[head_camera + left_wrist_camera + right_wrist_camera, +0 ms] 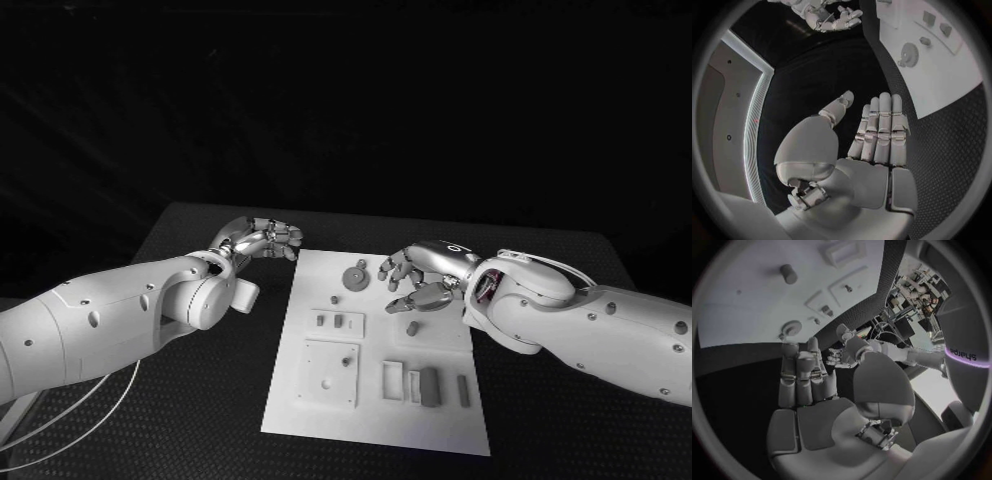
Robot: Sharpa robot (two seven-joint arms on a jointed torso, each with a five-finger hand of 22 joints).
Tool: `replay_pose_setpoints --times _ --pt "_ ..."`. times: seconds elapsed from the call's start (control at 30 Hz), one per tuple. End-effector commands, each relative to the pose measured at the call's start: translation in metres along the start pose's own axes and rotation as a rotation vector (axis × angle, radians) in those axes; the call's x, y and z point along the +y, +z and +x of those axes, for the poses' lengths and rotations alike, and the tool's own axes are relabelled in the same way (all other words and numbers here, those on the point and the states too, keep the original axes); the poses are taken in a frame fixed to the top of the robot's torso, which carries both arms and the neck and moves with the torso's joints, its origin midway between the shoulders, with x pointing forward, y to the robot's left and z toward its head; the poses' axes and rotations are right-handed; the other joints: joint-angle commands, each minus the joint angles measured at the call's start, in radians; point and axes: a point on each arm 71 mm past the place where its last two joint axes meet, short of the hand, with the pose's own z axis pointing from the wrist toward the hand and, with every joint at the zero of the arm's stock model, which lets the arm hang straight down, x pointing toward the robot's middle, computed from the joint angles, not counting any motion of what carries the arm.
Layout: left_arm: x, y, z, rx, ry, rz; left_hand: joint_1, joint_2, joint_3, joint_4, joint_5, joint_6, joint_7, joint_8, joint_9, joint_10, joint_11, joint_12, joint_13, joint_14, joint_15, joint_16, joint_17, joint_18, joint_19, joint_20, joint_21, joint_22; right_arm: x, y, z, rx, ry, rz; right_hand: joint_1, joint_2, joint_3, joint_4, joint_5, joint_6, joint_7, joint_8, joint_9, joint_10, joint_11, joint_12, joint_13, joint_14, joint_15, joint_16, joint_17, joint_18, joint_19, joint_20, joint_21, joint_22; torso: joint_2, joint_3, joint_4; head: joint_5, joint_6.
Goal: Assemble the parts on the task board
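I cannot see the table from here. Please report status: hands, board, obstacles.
Left hand open, off the board's far left corner. Right hand open, over the task board far right edge. Grey parts lying untouched. Nothing in the way.

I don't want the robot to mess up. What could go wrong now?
The right hand hovers over the task board with its fingers apart, holding nothing. Reaching down, it might bump the round gear-like part or the small peg close beside it. The left hand hangs just off the board's far corner, so it could nudge the board if it swings in.
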Motion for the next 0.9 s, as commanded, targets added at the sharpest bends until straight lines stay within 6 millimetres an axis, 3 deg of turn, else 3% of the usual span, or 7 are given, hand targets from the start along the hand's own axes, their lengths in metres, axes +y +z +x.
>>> replay_pose_setpoints --times 0.03,0.2,0.33,0.6,0.73,0.83,0.9 --pt "-0.002 0.001 0.002 0.022 -0.005 0.024 0.009 0.000 -0.003 0.000 0.001 0.000 -0.008 0.003 0.000 -0.006 0.000 -0.006 -0.001 -0.007 0.003 -0.007 0.002 -0.010 -0.008 0.001 -0.002 -0.001 -0.008 -0.004 0.004 0.066 -0.037 0.022 -0.007 -0.015 -0.006 0.002 0.003 -0.011 -0.003 -0.003 -0.002 -0.064 0.038 -0.002 -0.014 -0.018 0.015 0.002 0.004 0.044 -0.014 0.004 -0.005 0.015 0.000 -0.0006 0.0015 -0.005 0.003" --pt "-0.002 0.000 0.001 0.020 -0.005 0.023 0.007 0.000 -0.005 0.001 -0.001 0.001 -0.005 0.004 -0.001 -0.009 0.001 -0.007 -0.003 -0.007 0.004 -0.007 0.002 -0.010 -0.008 0.001 -0.002 -0.002 -0.017 -0.008 0.006 0.110 -0.119 0.047 -0.023 -0.067 0.026 0.045 0.004 -0.085 -0.046 -0.031 -0.014 -0.163 0.071 -0.002 -0.050 -0.058 0.047 0.001 0.003 0.043 -0.040 0.020 -0.022 0.010 0.000 0.0020 0.0026 -0.007 0.005" --pt "-0.002 0.000 -0.001 0.014 -0.003 0.026 0.004 -0.001 -0.008 0.001 -0.001 -0.001 0.000 0.002 -0.002 -0.010 0.002 -0.009 -0.003 -0.006 0.004 -0.008 0.003 -0.010 -0.008 0.001 -0.001 -0.002 -0.019 -0.010 0.009 0.143 -0.157 0.047 -0.026 -0.084 0.035 0.065 0.005 -0.107 -0.056 -0.031 -0.010 -0.196 0.082 0.003 -0.069 -0.080 0.059 0.003 0.001 0.043 -0.059 0.028 -0.030 0.010 0.001 0.0017 0.0011 -0.006 0.003" --pt "-0.001 -0.001 -0.004 0.003 0.000 0.019 0.009 0.002 -0.006 -0.001 -0.001 -0.001 0.001 0.003 -0.002 -0.009 0.002 -0.008 -0.003 -0.005 0.003 -0.008 0.004 -0.009 -0.007 0.000 -0.001 -0.003 -0.023 -0.017 0.022 0.173 -0.175 0.057 -0.028 -0.085 0.027 0.068 0.004 -0.108 -0.044 -0.020 -0.001 -0.189 0.081 0.009 -0.076 -0.093 0.059 0.005 -0.004 0.044 -0.073 0.034 -0.033 0.013 0.001 0.0022 0.0003 -0.009 0.002" --pt "-0.001 -0.001 -0.006 0.000 0.001 0.016 0.016 0.004 -0.004 -0.002 0.000 -0.001 0.001 0.004 -0.003 -0.009 0.001 -0.008 -0.004 -0.005 0.002 -0.008 0.005 -0.009 -0.007 0.000 -0.001 -0.003 -0.028 -0.017 0.025 0.157 -0.174 0.071 -0.019 -0.078 0.027 0.067 0.005 -0.102 -0.023 -0.010 0.005 -0.177 0.078 0.015 -0.078 -0.092 0.055 0.010 -0.007 0.047 -0.072 0.036 -0.031 0.014 0.002 0.0028 0.0004 -0.012 0.001" --pt "0.000 -0.001 -0.006 -0.001 0.002 0.013 0.017 0.004 -0.004 -0.002 0.000 0.000 0.001 0.004 -0.003 -0.008 0.001 -0.008 -0.004 -0.005 0.002 -0.008 0.006 -0.009 -0.006 0.000 -0.001 -0.003 -0.029 -0.018 0.030 0.156 -0.179 0.071 -0.008 -0.065 0.028 0.062 0.004 -0.090 -0.012 0.000 0.010 -0.165 0.074 0.020 -0.078 -0.089 0.051 0.013 -0.009 0.047 -0.068 0.035 -0.028 0.015 0.002 0.0022 0.0022 -0.014 0.000" --pt "0.000 -0.001 -0.006 0.001 0.001 0.013 0.018 0.003 -0.004 -0.001 -0.001 -0.002 0.001 0.003 -0.003 -0.010 0.002 -0.009 -0.004 -0.005 0.002 -0.008 0.006 -0.009 -0.006 0.000 -0.001 -0.004 -0.029 -0.018 0.033 0.141 -0.186 0.066 0.013 -0.033 0.017 0.035 0.005 -0.064 -0.008 0.018 0.017 -0.122 0.059 0.041 -0.071 -0.081 0.036 0.018 -0.012 0.047 -0.063 0.032 -0.022 0.018 0.001 0.0011 0.0036 -0.014 -0.002"
